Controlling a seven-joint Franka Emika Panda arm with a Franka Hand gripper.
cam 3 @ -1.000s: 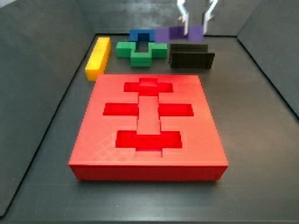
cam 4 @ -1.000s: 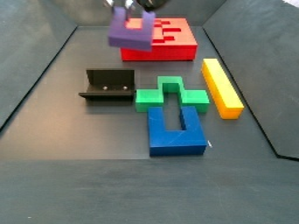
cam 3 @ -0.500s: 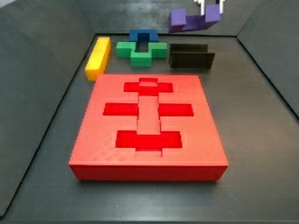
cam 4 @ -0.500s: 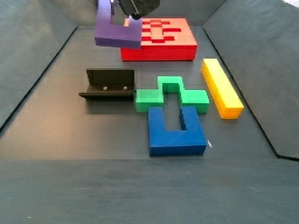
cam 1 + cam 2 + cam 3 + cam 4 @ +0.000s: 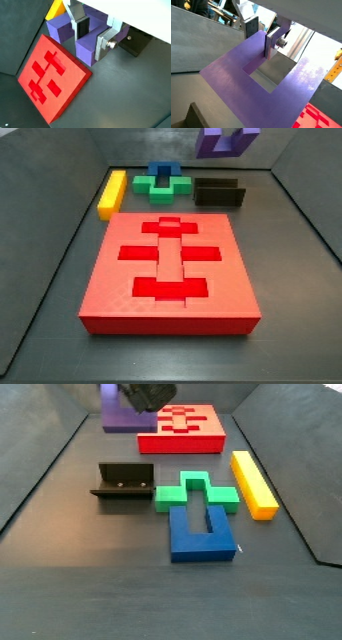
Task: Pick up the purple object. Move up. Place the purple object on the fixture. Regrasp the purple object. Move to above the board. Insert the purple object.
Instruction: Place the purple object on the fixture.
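Wrist views: gripper (image 5: 94,36) jaws clenched on the purple object (image 5: 90,47), silver plates pinching one prong; red board (image 5: 50,77) below, fixture (image 5: 139,42) beside. Other wrist view: purple object (image 5: 271,95) fills the frame, gripper (image 5: 266,37) jaws on its edge. Side views: purple object (image 5: 227,139) higher than 0.5 s ago, well above the fixture (image 5: 219,193); gripper (image 5: 144,394) and purple object (image 5: 127,419) near the top edge, further up.

Dark grey floor (image 5: 80,574), sloped grey walls (image 5: 40,218).

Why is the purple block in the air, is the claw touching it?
Touching. In a wrist view the end effector has its fingers pressed against the purple block.
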